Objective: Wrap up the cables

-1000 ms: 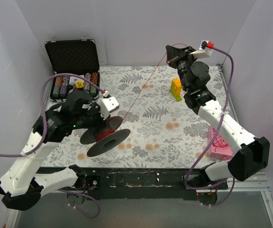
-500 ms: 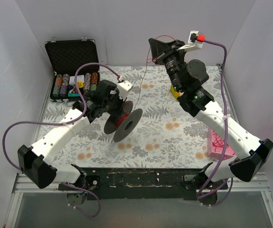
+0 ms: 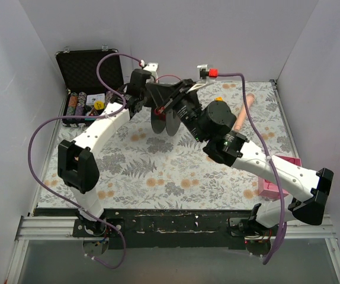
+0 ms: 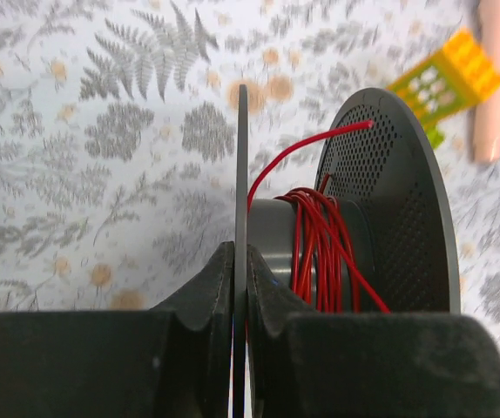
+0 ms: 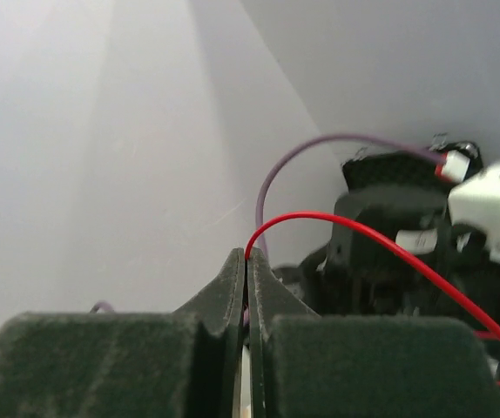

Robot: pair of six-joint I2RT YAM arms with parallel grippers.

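A dark grey spool [image 3: 164, 121] hangs over the back middle of the table. My left gripper [image 4: 241, 261] is shut on the spool's thin near flange [image 4: 241, 157], edge-on between the pads. Red cable [image 4: 320, 252] is wound round the hub, and one strand runs up to the perforated far flange [image 4: 389, 200]. My right gripper [image 5: 246, 261] is shut on the cable [image 5: 346, 225], which arcs out of the fingertips toward the left arm. In the top view the right gripper [image 3: 169, 97] sits right beside the left gripper [image 3: 148, 94], with a small cable loop [image 3: 169, 76] above them.
An open black case [image 3: 90, 68] with poker chips stands at the back left. A yellow block [image 4: 446, 74] and a pink cylinder [image 3: 243, 112] lie at the back right. A pink box [image 3: 270, 186] sits at the right edge. White walls enclose the floral table [image 3: 158, 177].
My left arm has carried the spool from the front left to the back middle. My right gripper has swung left to meet it, and the taut cable has become a short slack loop.
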